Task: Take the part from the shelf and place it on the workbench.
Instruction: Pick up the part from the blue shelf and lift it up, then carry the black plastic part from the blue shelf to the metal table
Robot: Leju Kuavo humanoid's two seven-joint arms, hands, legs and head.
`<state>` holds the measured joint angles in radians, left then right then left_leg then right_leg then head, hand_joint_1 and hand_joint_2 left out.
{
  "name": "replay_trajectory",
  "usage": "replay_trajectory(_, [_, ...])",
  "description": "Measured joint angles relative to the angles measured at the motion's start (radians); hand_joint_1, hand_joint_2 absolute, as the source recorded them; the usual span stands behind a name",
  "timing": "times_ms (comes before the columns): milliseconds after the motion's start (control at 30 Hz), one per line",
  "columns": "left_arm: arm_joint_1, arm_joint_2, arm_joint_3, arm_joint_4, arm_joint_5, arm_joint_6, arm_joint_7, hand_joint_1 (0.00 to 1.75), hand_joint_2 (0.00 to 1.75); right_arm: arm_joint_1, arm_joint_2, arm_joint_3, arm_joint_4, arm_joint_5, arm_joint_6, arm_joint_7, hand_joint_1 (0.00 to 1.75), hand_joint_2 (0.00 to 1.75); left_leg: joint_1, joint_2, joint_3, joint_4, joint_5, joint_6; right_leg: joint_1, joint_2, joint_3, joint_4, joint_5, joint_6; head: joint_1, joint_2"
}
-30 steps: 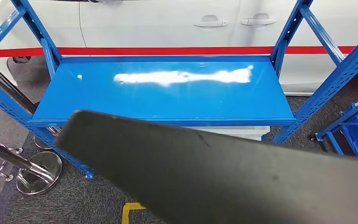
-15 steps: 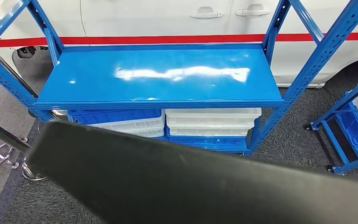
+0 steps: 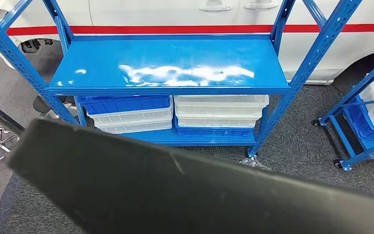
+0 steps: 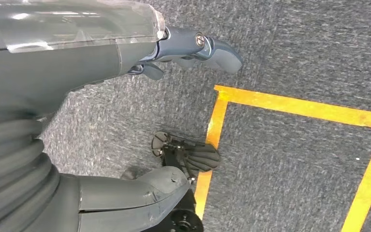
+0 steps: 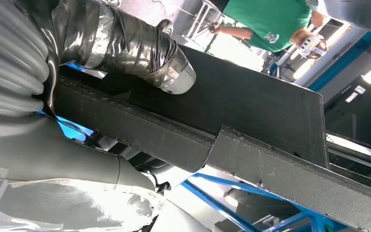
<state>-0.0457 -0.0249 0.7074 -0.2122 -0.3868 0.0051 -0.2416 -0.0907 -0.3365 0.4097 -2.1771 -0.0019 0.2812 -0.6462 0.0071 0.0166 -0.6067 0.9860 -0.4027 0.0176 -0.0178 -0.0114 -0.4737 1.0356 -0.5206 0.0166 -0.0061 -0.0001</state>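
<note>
Blue shelf (image 3: pixel 168 61) ahead of me, glossy top board bare, blue and white bins (image 3: pixel 175 113) stacked on its lower board, grey carpet floor (image 3: pixel 302 146) with yellow tape lines (image 4: pixel 294 106)

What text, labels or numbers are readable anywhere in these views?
None readable.
Green shirt of the person in the right wrist view: a small white emblem, too blurred to read.
Black part, blue shelf, white car with its red stripe, stacked bins: no lettering visible.
Yellow floor tape: plain lines, no characters.
</note>
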Motion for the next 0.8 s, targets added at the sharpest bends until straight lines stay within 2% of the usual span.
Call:
replay_trajectory(33, [0.000, 0.000, 0.000, 0.000, 0.000, 0.002, 0.002, 0.00, 1.75, -0.002, 0.000, 0.000, 0.000, 0.004, -0.001, 0.000, 1.75, 1.75, 0.001, 0.003, -0.002, 0.002, 0.006, -0.007, 0.005, -0.001, 0.025, -0.043, -0.020, -0.007, 0.000, 0.000])
replay_trajectory(67, [0.001, 0.000, 0.001, 0.000, 0.000, 0.005, 0.003, 0.00, 1.75, -0.004, 0.000, 0.000, 0.000, 0.009, -0.001, 0.000, 1.75, 1.75, 0.002, 0.007, -0.002, 0.001, 0.013, -0.015, 0.007, -0.001, 0.032, -0.063, -0.026, -0.016, -0.001, 0.000])
replay_trajectory(100, [0.000, 0.001, 0.002, 0.000, 0.000, 0.007, 0.005, 0.00, 1.75, -0.006, 0.000, 0.000, 0.000, 0.011, -0.001, 0.000, 1.75, 1.75, 0.005, 0.008, -0.004, 0.001, 0.015, -0.022, 0.007, 0.002, 0.028, -0.065, -0.019, -0.025, -0.001, 0.000])
replay_trajectory(133, [0.000, 0.002, 0.002, 0.000, 0.000, 0.008, 0.006, 0.00, 1.75, -0.008, 0.000, 0.000, 0.000, 0.012, -0.001, 0.000, 1.75, 1.75, 0.008, 0.007, -0.009, 0.009, 0.004, -0.029, 0.007, 0.006, 0.023, -0.067, -0.010, -0.034, -0.001, 0.000])
replay_trajectory(167, [0.000, 0.003, 0.003, 0.000, 0.000, 0.008, 0.007, 0.00, 1.75, -0.010, 0.000, 0.000, 0.000, 0.012, 0.000, 0.000, 1.75, 1.75, 0.009, 0.004, -0.020, 0.035, -0.022, -0.034, 0.005, 0.009, 0.016, -0.070, 0.000, -0.043, -0.001, 0.000])
replay_trajectory(200, [0.000, 0.004, 0.003, 0.000, 0.000, 0.009, 0.007, 0.00, 1.75, -0.012, -0.001, 0.001, 0.000, 0.013, 0.000, 0.001, 1.75, 1.75, 0.011, -0.002, -0.039, 0.084, -0.063, -0.038, 0.005, 0.012, 0.008, -0.070, 0.009, -0.050, -0.001, 0.000])
replay_trajectory(267, [0.000, 0.006, 0.003, 0.000, 0.001, 0.010, 0.008, 0.00, 1.75, -0.014, -0.001, 0.002, 0.000, 0.013, 0.001, 0.001, 1.75, 1.75, 0.012, -0.008, -0.085, 0.218, -0.144, -0.045, 0.009, 0.022, -0.013, -0.066, 0.023, -0.056, -0.001, 0.000])
replay_trajectory(300, [0.000, 0.008, 0.003, 0.000, 0.001, 0.010, 0.008, 0.00, 1.75, -0.013, -0.001, 0.002, 0.000, 0.013, 0.001, 0.001, 1.75, 1.75, 0.012, -0.009, -0.099, 0.270, -0.162, -0.046, 0.011, 0.029, -0.023, -0.063, 0.029, -0.056, -0.001, 0.000])
replay_trajectory(333, [0.000, 0.008, 0.003, 0.000, 0.001, 0.010, 0.008, 0.00, 1.75, -0.014, -0.001, 0.003, 0.000, 0.013, 0.001, 0.001, 1.75, 1.75, 0.012, -0.009, -0.095, 0.286, -0.160, -0.045, 0.013, 0.036, -0.033, -0.059, 0.033, -0.055, -0.001, 0.000])
replay_trajectory(367, [0.000, 0.009, 0.003, 0.000, 0.001, 0.010, 0.008, 0.00, 1.75, -0.014, -0.001, 0.004, 0.001, 0.013, 0.001, 0.001, 1.75, 1.75, 0.011, -0.012, -0.071, 0.261, -0.141, -0.041, 0.015, 0.044, -0.041, -0.055, 0.037, -0.054, -0.001, 0.000])
replay_trajectory(400, [0.000, 0.009, 0.003, 0.000, 0.001, 0.010, 0.008, 0.00, 1.75, -0.014, -0.001, 0.005, 0.001, 0.013, 0.001, 0.001, 1.75, 1.75, 0.009, -0.021, -0.030, 0.201, -0.113, -0.034, 0.017, 0.052, -0.046, -0.052, 0.040, -0.053, -0.001, 0.000])
replay_trajectory(467, [0.001, 0.013, 0.004, 0.000, 0.001, 0.010, 0.008, 0.00, 1.75, -0.015, -0.001, 0.005, 0.001, 0.013, 0.002, 0.001, 1.75, 1.75, 0.006, -0.068, 0.057, 0.060, -0.075, -0.011, 0.016, 0.067, -0.055, -0.047, 0.044, -0.048, 0.000, 0.000])
replay_trajectory(500, [0.002, 0.016, 0.004, 0.000, 0.001, 0.012, 0.008, 0.00, 1.75, -0.017, -0.001, 0.006, 0.002, 0.013, 0.003, 0.002, 1.75, 1.75, 0.004, -0.088, 0.082, 0.016, -0.068, -0.003, 0.013, 0.075, -0.059, -0.046, 0.048, -0.043, -0.001, 0.000])
replay_trajectory(533, [0.004, 0.019, 0.005, 0.000, 0.001, 0.014, 0.008, 0.00, 1.75, -0.019, -0.001, 0.008, 0.003, 0.013, 0.005, 0.003, 1.75, 1.75, 0.002, -0.099, 0.093, -0.005, -0.068, 0.002, 0.009, 0.085, -0.064, -0.046, 0.052, -0.036, -0.001, 0.000])
replay_trajectory(600, [0.003, 0.024, 0.009, 0.000, 0.004, 0.020, 0.007, 0.00, 1.75, -0.024, -0.001, 0.014, 0.005, 0.014, 0.008, 0.008, 1.75, 1.75, 0.002, -0.080, 0.100, -0.024, -0.060, 0.006, 0.007, 0.102, -0.070, -0.049, 0.060, -0.021, -0.001, 0.000])
replay_trajectory(667, [-0.001, 0.027, 0.013, 0.000, 0.007, 0.023, 0.006, 0.00, 1.75, -0.034, -0.001, 0.019, 0.008, 0.016, 0.010, 0.014, 1.75, 1.75, 0.007, -0.053, 0.105, -0.045, -0.050, 0.011, 0.010, 0.076, -0.087, -0.023, 0.041, -0.010, -0.001, 0.000])
replay_trajectory(733, [-0.001, 0.028, 0.021, 0.000, 0.008, 0.024, 0.005, 0.00, 1.75, -0.045, -0.002, 0.027, 0.013, 0.018, 0.010, 0.018, 1.75, 1.75, 0.009, -0.024, 0.103, -0.052, -0.045, 0.015, 0.008, 0.034, -0.139, 0.082, -0.021, 0.000, 0.000, 0.000])
replay_trajectory(767, [-0.001, 0.029, 0.025, 0.000, 0.008, 0.026, 0.005, 0.00, 1.75, -0.049, -0.002, 0.032, 0.016, 0.019, 0.011, 0.019, 1.75, 1.75, 0.009, -0.010, 0.100, -0.050, -0.045, 0.016, 0.005, 0.025, -0.174, 0.152, -0.053, 0.006, 0.000, 0.000])
replay_trajectory(800, [0.000, 0.031, 0.027, 0.000, 0.008, 0.027, 0.005, 0.00, 1.75, -0.050, -0.002, 0.038, 0.019, 0.020, 0.011, 0.019, 1.75, 1.75, 0.009, 0.003, 0.096, -0.047, -0.045, 0.016, 0.001, 0.022, -0.201, 0.208, -0.071, 0.011, 0.000, 0.000])
